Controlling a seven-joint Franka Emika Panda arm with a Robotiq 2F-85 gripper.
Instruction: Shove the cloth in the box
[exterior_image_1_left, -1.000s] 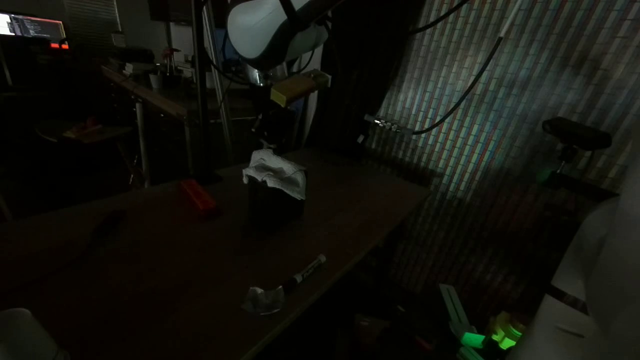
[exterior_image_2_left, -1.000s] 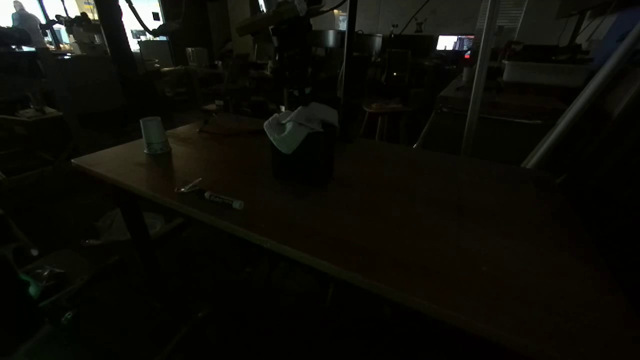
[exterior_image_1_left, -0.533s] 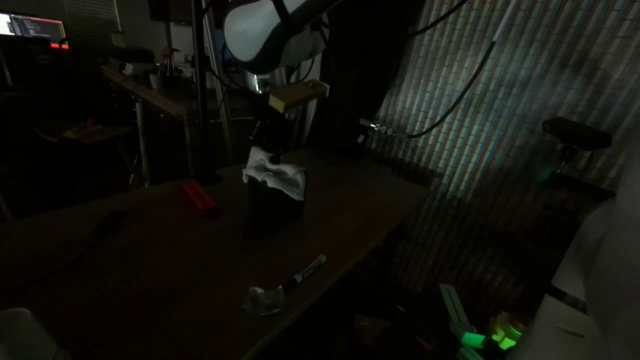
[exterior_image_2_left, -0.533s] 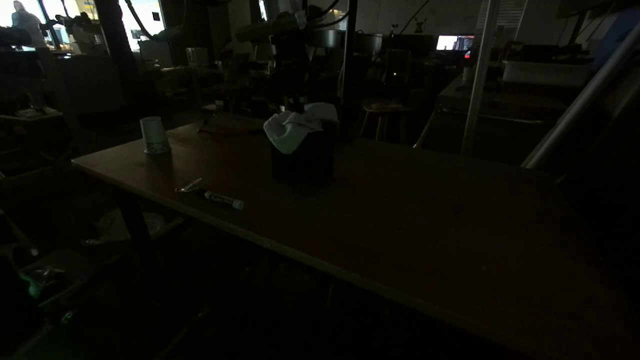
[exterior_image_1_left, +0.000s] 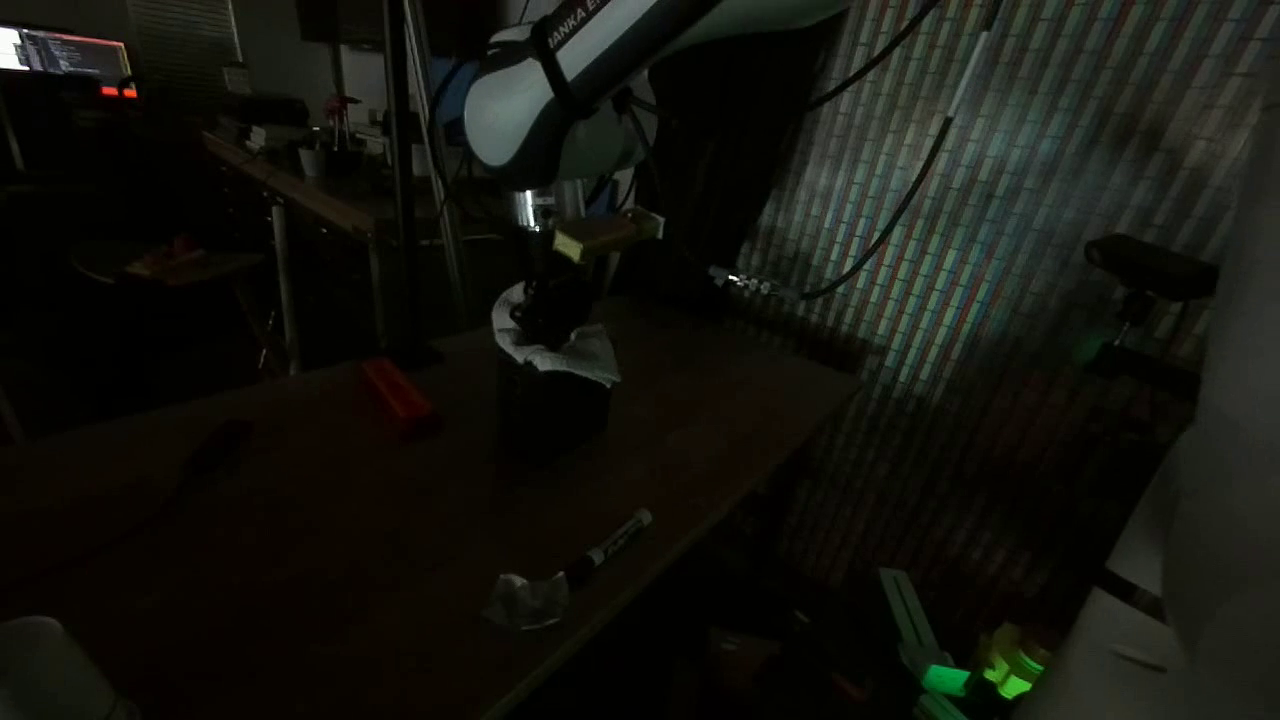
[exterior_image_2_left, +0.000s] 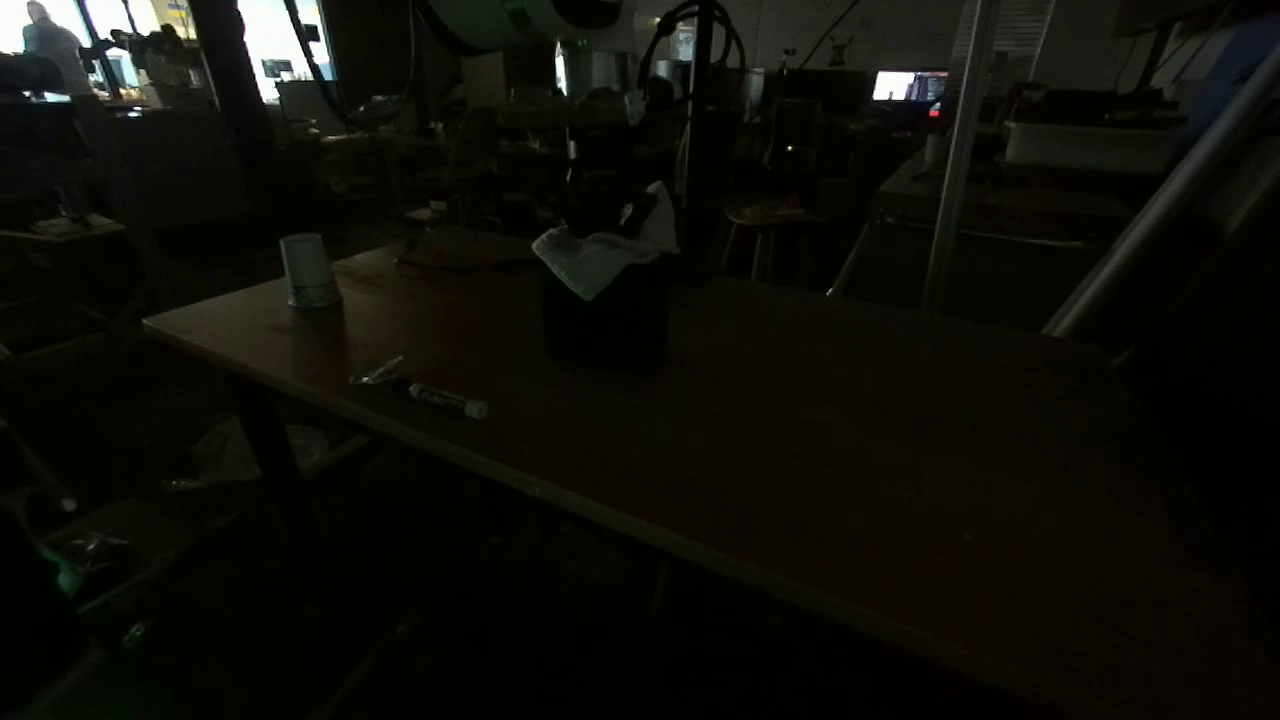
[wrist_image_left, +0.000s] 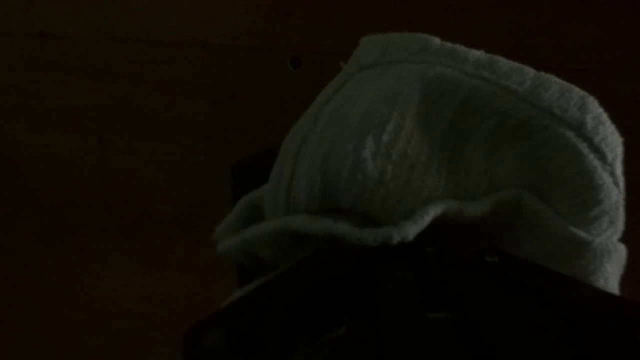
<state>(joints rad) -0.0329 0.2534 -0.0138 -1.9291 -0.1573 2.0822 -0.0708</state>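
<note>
A white cloth (exterior_image_1_left: 588, 358) lies over the top of a dark box (exterior_image_1_left: 553, 418) on the table. In both exterior views the cloth's middle sinks into the box opening and its edges hang over the rim; it also shows in an exterior view (exterior_image_2_left: 590, 268) with a corner standing up behind. My gripper (exterior_image_1_left: 545, 335) points down into the middle of the cloth, touching it. In the wrist view the cloth (wrist_image_left: 410, 140) curls up around the dark gripper (wrist_image_left: 390, 250). The fingertips are hidden in the cloth and darkness, so their opening cannot be made out.
A red block (exterior_image_1_left: 397, 392) lies beside the box. A marker (exterior_image_1_left: 620, 535) and a crumpled clear wrapper (exterior_image_1_left: 528, 600) lie near the table edge. An upside-down cup (exterior_image_2_left: 310, 270) stands at a table corner. The room is very dark.
The arm has come down, and my gripper has moved from above the cloth into its middle. The cloth's middle is pushed lower and its rear edge stands up around the gripper.
</note>
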